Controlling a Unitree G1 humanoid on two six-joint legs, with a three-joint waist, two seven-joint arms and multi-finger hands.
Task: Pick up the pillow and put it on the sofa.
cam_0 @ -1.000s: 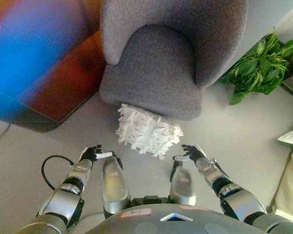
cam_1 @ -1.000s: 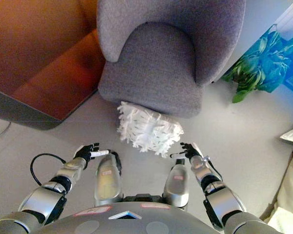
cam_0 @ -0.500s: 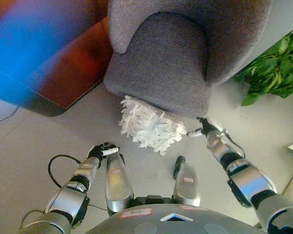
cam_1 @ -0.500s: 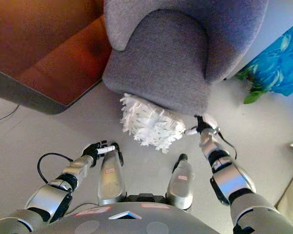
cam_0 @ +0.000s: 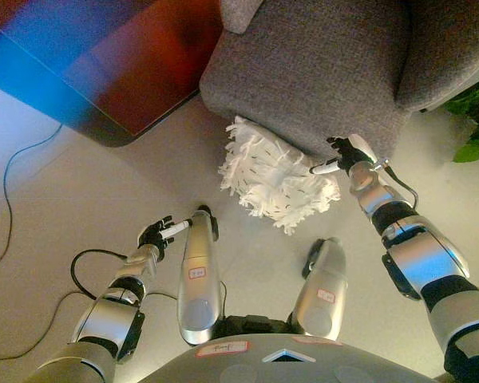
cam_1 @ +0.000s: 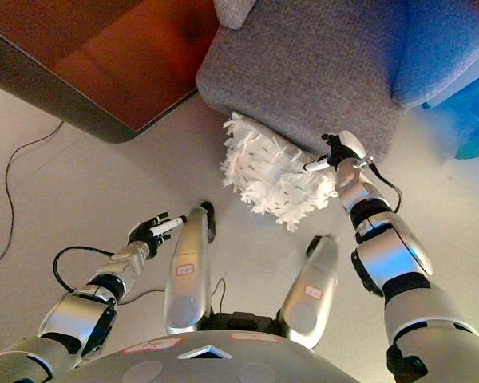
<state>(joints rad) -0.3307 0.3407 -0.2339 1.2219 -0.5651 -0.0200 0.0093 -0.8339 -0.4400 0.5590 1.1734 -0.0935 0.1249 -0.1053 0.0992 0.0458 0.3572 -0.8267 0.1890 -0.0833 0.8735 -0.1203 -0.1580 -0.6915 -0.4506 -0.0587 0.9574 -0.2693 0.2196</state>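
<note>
The white shaggy pillow [cam_0: 275, 174] lies on the floor, leaning against the front of the grey sofa chair [cam_0: 319, 68]. My right hand [cam_0: 346, 153] is at the pillow's upper right edge, beside the chair's base. Its fingers are straight, and a white-tipped finger points into the pillow's fringe. My left hand [cam_0: 158, 232] hovers low over the floor at the lower left, well apart from the pillow, with relaxed fingers and nothing in it.
A dark reddish-brown piece of furniture [cam_0: 136, 64] stands on the floor left of the chair. Green plant leaves [cam_0: 477, 120] show at the right edge. A thin cable [cam_0: 5, 179] trails over the pale floor at the far left.
The camera has tipped, so the whole scene has shifted. My right hand has reached forward from near my body to the pillow's right edge. The left hand stays low and idle.
</note>
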